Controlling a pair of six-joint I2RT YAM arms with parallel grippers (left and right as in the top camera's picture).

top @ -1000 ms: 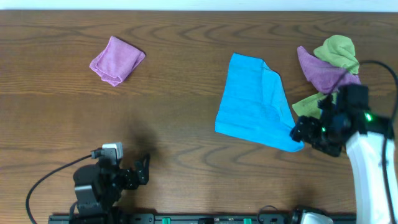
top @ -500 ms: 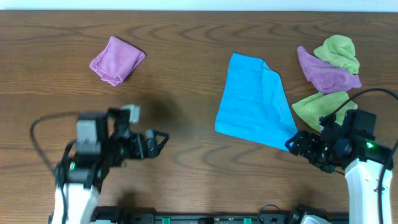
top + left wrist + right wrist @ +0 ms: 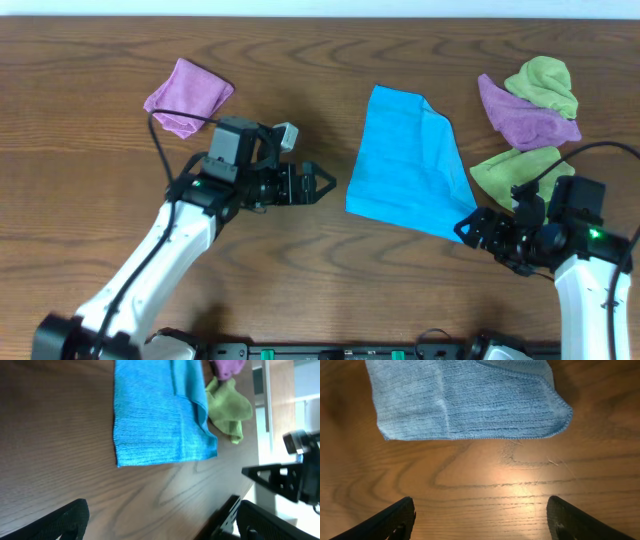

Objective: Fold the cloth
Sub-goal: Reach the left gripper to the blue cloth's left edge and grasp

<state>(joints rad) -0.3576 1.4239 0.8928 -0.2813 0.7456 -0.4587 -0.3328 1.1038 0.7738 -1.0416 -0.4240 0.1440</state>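
Both end effectors flank the blue cloth, fingers spread wide, nothing held.
The cloth (image 3: pixel 410 165) lies flat on the worktop (image 3: pixel 300 270), right of centre, with one layer lapped over along its right side. The left end effector (image 3: pixel 325 184) sits just left of the cloth's near-left corner, not touching it. The right end effector (image 3: pixel 466 228) is right beside the near-right corner. A purple cloth (image 3: pixel 187 95) lies well apart at far left, and a lime-green cloth (image 3: pixel 515 168) lies just right of the blue one.
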